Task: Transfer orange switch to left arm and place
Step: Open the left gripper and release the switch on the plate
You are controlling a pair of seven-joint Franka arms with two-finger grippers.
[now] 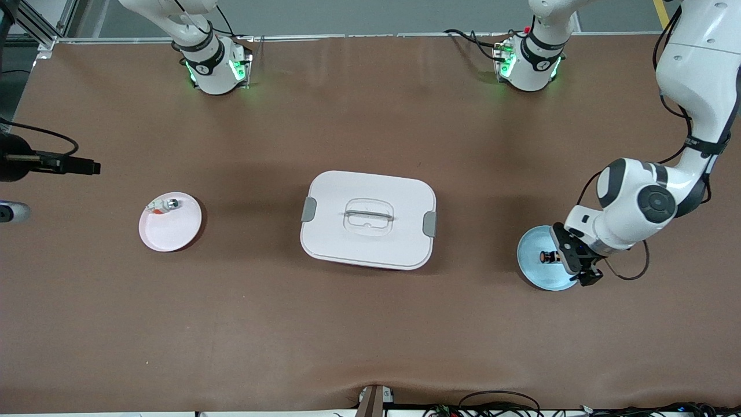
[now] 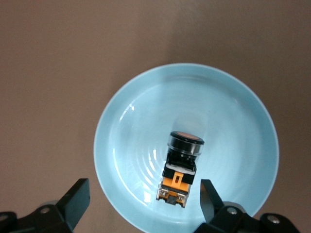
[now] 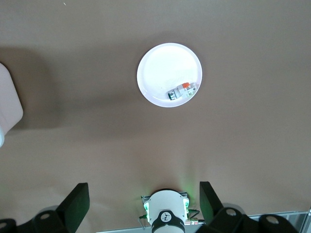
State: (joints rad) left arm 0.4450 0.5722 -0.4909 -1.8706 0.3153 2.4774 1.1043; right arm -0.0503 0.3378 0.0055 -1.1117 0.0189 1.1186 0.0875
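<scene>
The left gripper [image 2: 141, 201] hangs over the blue plate [image 1: 535, 272] with jaws spread, and the orange switch [image 2: 179, 170] lies on its side on the plate between them, unheld. It looks light, rigid and smooth, best pinched across its squarish black-and-orange body. The right gripper [image 3: 141, 201], jaws also spread, waits high over the desk [image 1: 370, 324], well apart from the box [image 1: 369, 220].

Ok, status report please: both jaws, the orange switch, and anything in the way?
Left gripper open over blue plate. Right gripper open, waiting high over the table. Orange switch lying on that plate. Box mid-table between both plates.
</scene>
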